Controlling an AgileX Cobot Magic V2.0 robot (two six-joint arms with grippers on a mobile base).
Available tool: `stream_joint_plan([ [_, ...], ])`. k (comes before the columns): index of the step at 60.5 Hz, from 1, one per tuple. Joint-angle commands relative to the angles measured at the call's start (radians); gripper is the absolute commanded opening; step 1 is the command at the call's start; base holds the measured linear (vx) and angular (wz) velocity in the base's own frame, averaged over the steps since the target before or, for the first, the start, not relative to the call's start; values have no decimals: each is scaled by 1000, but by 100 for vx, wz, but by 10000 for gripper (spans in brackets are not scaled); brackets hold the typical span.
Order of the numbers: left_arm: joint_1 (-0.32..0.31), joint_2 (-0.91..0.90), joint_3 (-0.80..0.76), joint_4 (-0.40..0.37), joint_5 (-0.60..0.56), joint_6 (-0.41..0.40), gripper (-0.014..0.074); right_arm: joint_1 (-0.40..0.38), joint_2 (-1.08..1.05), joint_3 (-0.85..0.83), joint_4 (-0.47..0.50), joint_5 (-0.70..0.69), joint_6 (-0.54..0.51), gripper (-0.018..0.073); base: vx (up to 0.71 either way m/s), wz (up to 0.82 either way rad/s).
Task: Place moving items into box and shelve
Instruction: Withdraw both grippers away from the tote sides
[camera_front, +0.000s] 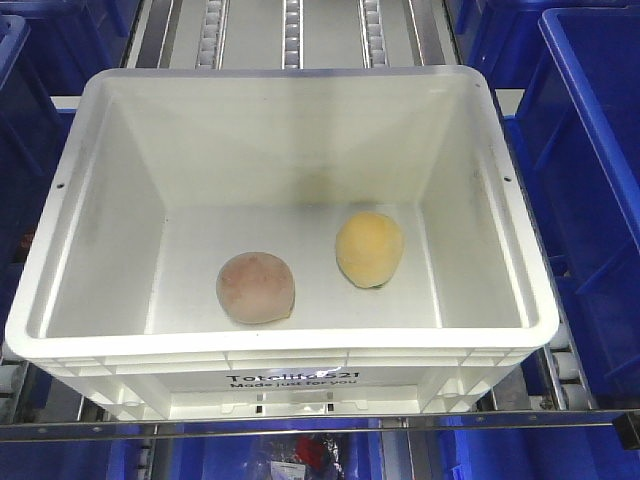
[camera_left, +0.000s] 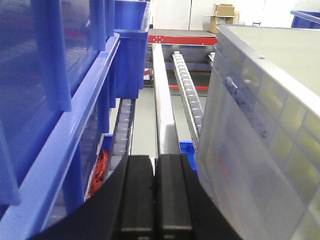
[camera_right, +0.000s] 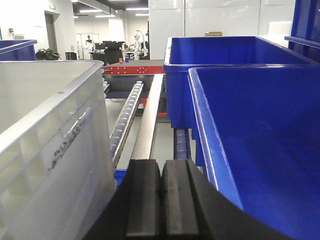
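Observation:
The white box (camera_front: 300, 360) sits on the roller shelf, seen from above in the front view. Inside lie both moving items: a dusty pink ball (camera_front: 256, 288) at centre-left of the floor and a yellow-orange egg-shaped ball (camera_front: 369, 249) to its right. My left gripper (camera_left: 155, 165) is shut and empty, low beside the box's left wall (camera_left: 260, 150). On the other side my right gripper (camera_right: 161, 167) is shut too, holding nothing, next to the box's right wall (camera_right: 50, 165). Only the tip of my right gripper shows in the front view.
Blue plastic bins flank the box: one (camera_left: 45, 100) close on the left, another (camera_right: 250, 145) close on the right, more (camera_right: 220, 55) further back. Roller rails (camera_front: 290, 30) run away behind the box. A red packet (camera_left: 100, 167) lies below the left rail.

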Motion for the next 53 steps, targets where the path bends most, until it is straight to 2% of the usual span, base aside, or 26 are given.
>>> stream_joint_plan([
  [1, -1, -14, 21, 1, -80, -3, -13, -1, -15, 19, -4, -102, -6, -15, 0, 0],
  [53, -1, -14, 21, 1, -80, -3, -13, -1, -14, 19, -5, -114, -6, -15, 0, 0],
])
